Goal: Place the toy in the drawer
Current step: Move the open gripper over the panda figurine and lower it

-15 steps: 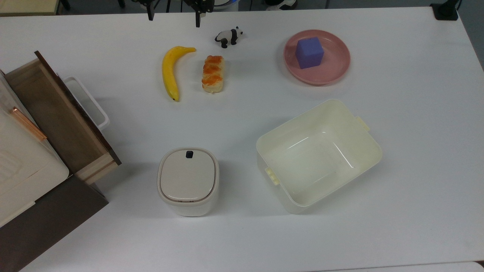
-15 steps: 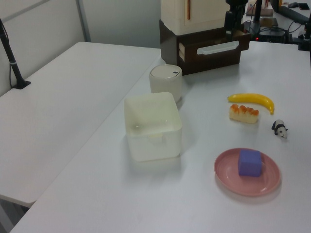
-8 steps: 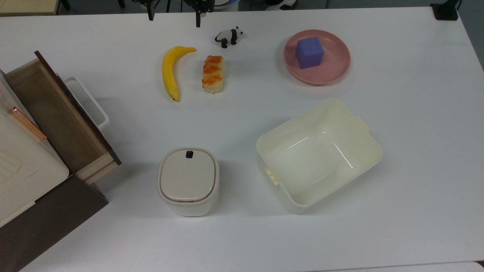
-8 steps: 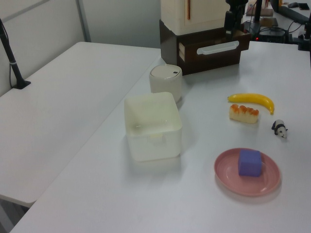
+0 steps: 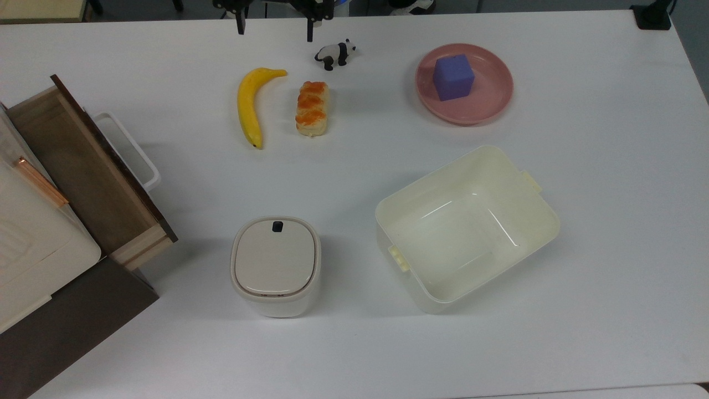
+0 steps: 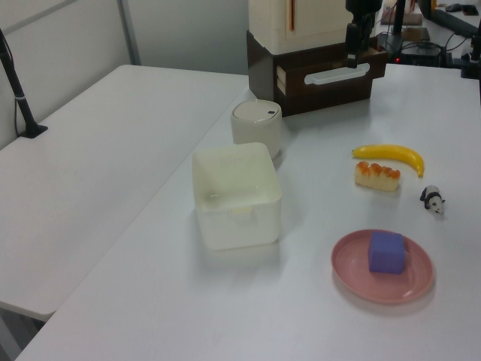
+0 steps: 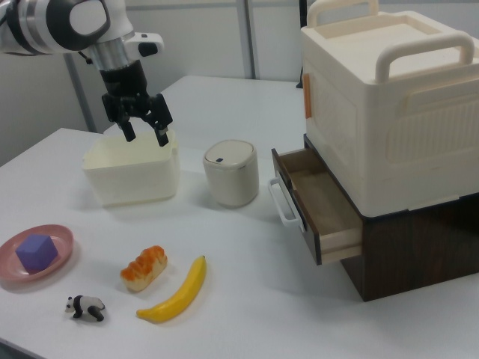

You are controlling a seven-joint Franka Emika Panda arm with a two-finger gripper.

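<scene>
Panda toy (image 5: pixel 335 54) standing on table (image 5: pixel 354 343), near bread roll (image 5: pixel 312 108), well apart from pulled-out drawer (image 5: pixel 83 172). Gripper (image 7: pixel 144 131) raised, fingers spread wide, empty. Toy likely light, rigid, smooth; pinch across body flanks, not legs.

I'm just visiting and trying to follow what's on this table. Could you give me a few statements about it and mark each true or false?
1. The panda toy is already inside the drawer. False: it stands on the table, near the banana and the bread roll.
2. The drawer is pulled open. True.
3. The purple cube sits on the pink plate. True.
4. The gripper is holding the banana. False: its fingers are spread apart, holding nothing, up in the air.
5. The cream bin has the bread roll in it. False: nothing lies in it.
</scene>
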